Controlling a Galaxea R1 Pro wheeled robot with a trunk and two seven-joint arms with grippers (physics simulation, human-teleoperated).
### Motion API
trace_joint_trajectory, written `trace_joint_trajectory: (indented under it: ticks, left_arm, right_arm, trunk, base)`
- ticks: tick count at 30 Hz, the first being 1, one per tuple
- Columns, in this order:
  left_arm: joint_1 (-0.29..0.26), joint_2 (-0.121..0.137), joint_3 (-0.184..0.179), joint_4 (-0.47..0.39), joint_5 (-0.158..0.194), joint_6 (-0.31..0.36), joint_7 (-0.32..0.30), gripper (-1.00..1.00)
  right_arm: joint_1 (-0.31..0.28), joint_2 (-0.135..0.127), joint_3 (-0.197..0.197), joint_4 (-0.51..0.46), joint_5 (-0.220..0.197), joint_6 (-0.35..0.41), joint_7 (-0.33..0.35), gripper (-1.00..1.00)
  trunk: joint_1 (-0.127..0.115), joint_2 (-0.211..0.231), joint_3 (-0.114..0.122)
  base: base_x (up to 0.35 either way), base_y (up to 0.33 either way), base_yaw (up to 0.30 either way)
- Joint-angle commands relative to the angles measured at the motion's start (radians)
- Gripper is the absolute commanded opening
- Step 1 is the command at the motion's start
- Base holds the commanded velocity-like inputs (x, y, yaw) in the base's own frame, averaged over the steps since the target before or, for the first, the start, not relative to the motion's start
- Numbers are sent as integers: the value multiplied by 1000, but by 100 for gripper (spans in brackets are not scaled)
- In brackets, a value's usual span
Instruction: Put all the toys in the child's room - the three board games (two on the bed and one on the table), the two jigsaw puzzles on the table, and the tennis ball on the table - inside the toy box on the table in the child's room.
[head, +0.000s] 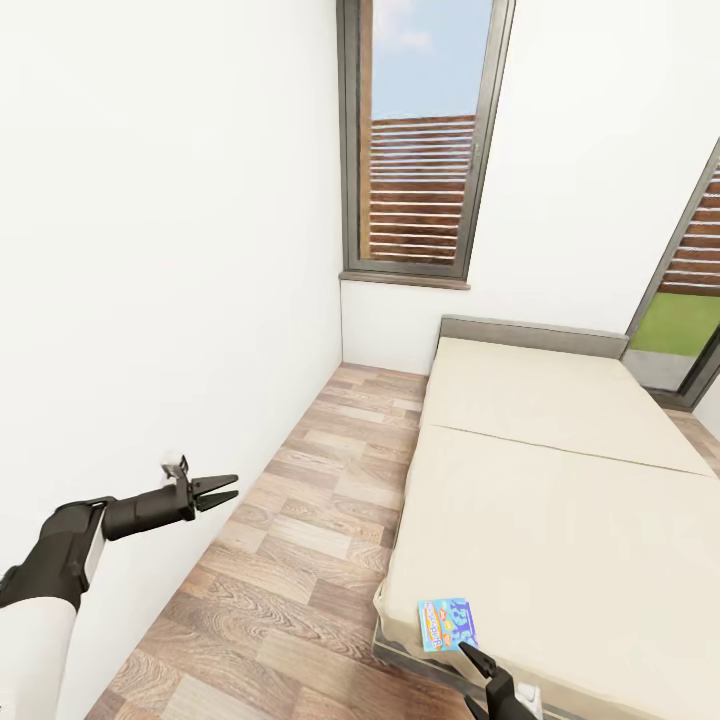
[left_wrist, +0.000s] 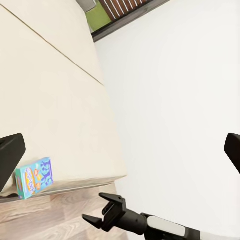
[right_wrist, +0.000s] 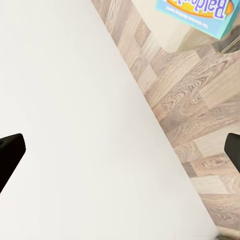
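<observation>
While blue board game lies at bed corner, five o'clock, right gripper hangs just beside, spread, empty, ready to grasp; left gripper parted, idle, eight o'clock.

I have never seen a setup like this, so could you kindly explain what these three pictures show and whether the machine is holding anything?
It is a simulated two-armed robot in a bedroom. The wide picture comes from its head camera; the other two look out from cameras on each wrist. The left gripper hangs open beside the white wall, above the wooden floor. The right gripper reaches toward a small blue board game lying flat near the corner of the bed. The dark shapes at the wrist pictures' edges are the fingers, spread apart. Nothing is held.
</observation>
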Motion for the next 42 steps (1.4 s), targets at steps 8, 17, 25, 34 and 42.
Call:
trace_joint_trajectory:
  ticks: [8, 17, 25, 34, 42]
  left_arm:
    - [0, -10, 3, -1, -11, 11, -5, 100]
    - [0, -11, 4, -1, -10, 10, -5, 100]
    - [0, -10, 4, -1, -9, 9, -5, 100]
    - [0, -10, 4, -1, -9, 9, -6, 100]
    - [0, -10, 4, -1, -9, 9, -6, 100]
  right_arm:
    - [-1, 0, 3, 1, -9, 8, 1, 100]
    - [-1, 3, 3, 1, -9, 7, 1, 100]
    - [-1, 1, 3, 1, -9, 8, 1, 100]
    - [-1, 2, 3, 1, -9, 7, 1, 100]
    - [-1, 5, 3, 1, -9, 6, 1, 100]
  trunk:
    - [0, -1, -1]
    - [0, -1, -1]
    - [0, -1, -1]
    - [0, -1, -1]
    - [0, -1, -1]
  base:
    - [0, 8, -20]
    - [0, 68, -141]
    - [-3, 13, -33]
    - [-57, 30, -4]
    - [-47, 50, -68]
